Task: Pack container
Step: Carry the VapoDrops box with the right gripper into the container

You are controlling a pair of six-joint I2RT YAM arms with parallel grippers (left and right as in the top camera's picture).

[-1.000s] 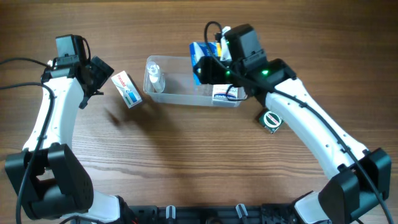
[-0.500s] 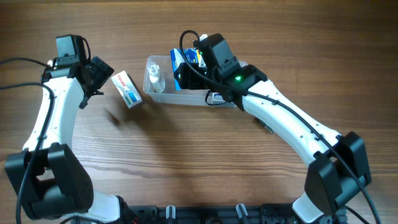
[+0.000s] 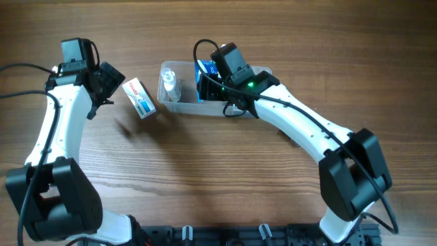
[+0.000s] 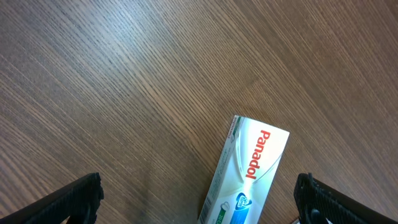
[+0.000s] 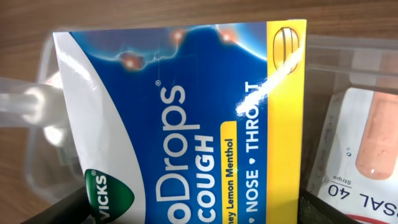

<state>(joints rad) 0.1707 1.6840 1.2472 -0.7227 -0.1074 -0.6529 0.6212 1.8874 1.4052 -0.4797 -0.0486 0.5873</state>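
**A:** Why is the pack on edge?

**B:** I've got the cough-drops pack [image 5: 186, 118] clenched upright in my right gripper [image 3: 217, 85] so it can slip between the small bottle [image 3: 169, 85] and the plaster box [image 5: 360, 143]. The container [image 3: 184, 108] sits directly beneath those jaws, at the far middle of the table.

**A:** And the left?

**B:** My left gripper [image 3: 108, 83] hangs spread wide and holds nothing. It's to the left of the Panadol box [image 4: 252, 168], just left of the container. That's the likely next pick, I reckon.

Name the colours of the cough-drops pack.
The cough-drops pack is blue with a yellow side band and white lettering, clearest in the right wrist view.
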